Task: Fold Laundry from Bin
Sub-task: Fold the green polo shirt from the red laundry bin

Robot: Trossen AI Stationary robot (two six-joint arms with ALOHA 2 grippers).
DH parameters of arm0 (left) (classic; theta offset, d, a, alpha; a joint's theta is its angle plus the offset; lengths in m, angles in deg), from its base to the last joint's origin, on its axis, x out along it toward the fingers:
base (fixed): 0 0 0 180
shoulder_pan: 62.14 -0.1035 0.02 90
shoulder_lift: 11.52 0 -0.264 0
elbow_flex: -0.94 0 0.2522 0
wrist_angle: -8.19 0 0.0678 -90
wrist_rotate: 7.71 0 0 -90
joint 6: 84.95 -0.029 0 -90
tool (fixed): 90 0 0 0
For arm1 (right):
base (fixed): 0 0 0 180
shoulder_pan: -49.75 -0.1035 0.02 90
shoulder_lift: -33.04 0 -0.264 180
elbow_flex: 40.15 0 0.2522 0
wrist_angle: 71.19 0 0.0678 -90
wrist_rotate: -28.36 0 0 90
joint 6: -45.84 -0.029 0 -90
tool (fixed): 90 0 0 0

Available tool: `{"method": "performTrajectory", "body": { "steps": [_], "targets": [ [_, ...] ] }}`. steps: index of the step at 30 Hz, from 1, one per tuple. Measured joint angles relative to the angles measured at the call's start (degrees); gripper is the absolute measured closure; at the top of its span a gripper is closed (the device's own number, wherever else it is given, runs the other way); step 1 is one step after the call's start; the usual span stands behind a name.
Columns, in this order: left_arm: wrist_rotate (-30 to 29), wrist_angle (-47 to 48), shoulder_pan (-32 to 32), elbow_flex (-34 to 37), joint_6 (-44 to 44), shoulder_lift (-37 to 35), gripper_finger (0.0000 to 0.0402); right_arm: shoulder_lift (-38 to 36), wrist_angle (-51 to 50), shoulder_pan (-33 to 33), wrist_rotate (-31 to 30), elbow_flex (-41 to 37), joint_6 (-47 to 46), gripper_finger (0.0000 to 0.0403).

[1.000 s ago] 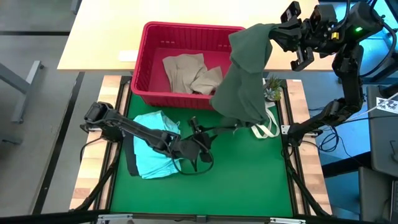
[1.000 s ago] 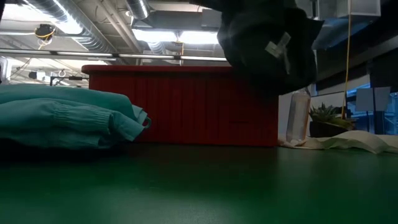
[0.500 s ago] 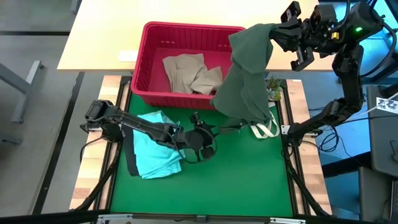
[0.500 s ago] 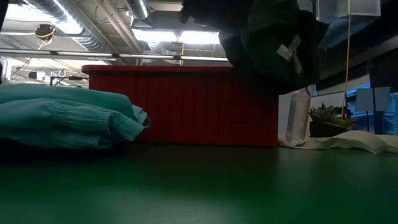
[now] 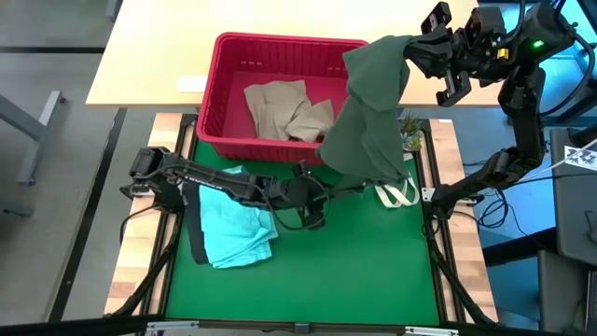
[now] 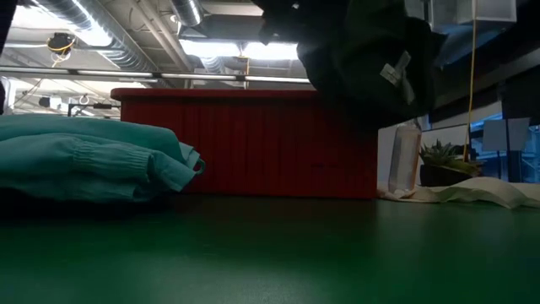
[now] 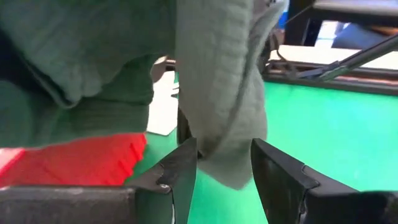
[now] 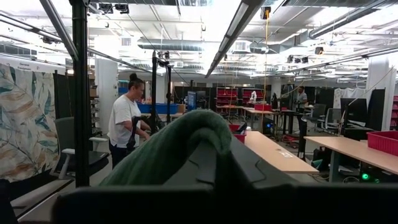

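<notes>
My right gripper [image 5: 417, 51] is raised over the table's far right and shut on a dark olive green garment [image 5: 366, 112]. The garment hangs down in front of the red bin [image 5: 224, 103] and stays clear of the green mat in the low view [image 6: 363, 59]. My left gripper [image 7: 224, 149] is open beside the garment's lower edge [image 5: 326, 191], and a hanging corner of the cloth [image 7: 224, 124] sits between its fingers. A beige garment [image 5: 284, 107] lies in the bin. A folded teal garment [image 5: 233, 224] rests on a dark one [image 5: 194, 238]. My right gripper holds the green garment by a bunched fold at its top [image 8: 186, 134], and the cloth drapes over the fingers. The rest hangs slack below, lifted clear. My left gripper's fingers [image 7: 183, 165] stand on either side of the hanging corner; I cannot tell whether they touch it.
A white cloth bag with loop handles [image 5: 396, 193] lies at the mat's right edge, with a small potted plant [image 5: 408, 133] just beyond it. The near half of the green mat [image 5: 354, 271] is bare. A person stands in the room behind [image 8: 124, 121].
My left gripper has moved slightly toward the table's right and far side, still at the green garment's lower edge, and has rolled on its wrist. The green garment's hem has swayed slightly.
</notes>
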Motion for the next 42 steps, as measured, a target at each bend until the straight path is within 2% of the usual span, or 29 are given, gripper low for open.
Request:
{"method": "performTrajectory", "body": {
  "steps": [10,14,17,21,23,31,37,42],
  "targets": [
    [9.3,-3.2,-2.6,0.0,-3.0,0.0,0.0255,0.0,0.0,0.0,0.0,0.0,0.0,0.0388],
    [10.3,-3.5,-3.1,0.0,-2.9,0.0,0.0261,0.0,0.0,0.0,0.0,0.0,0.0,0.0387],
    [13.4,-3.6,-3.5,0.0,-1.6,0.0,0.0292,0.0,0.0,0.0,0.0,0.0,0.0,0.0387],
    [14.5,-3.7,-3.7,0.0,-1.3,0.0,0.0380,0.0,-0.1,0.0,0.0,0.0,0.0,0.0387],
    [15.4,-4.0,-3.6,0.0,-1.3,-0.1,0.0390,0.0,-1.1,0.0,-0.1,0.0,0.1,0.0387],
    [23.7,-3.2,-2.1,0.0,-1.0,-4.9,0.0398,0.0,-18.9,0.0,-5.5,0.0,7.6,0.0387],
    [24.0,2.7,-0.9,0.0,-1.0,-11.5,0.0399,0.0,-32.7,0.0,-12.9,0.0,11.3,0.0387],
    [24.0,12.5,-0.5,0.0,0.4,-16.2,0.0400,-0.2,-40.8,0.0,-17.2,0.0,12.5,0.0387]
  ]
}}
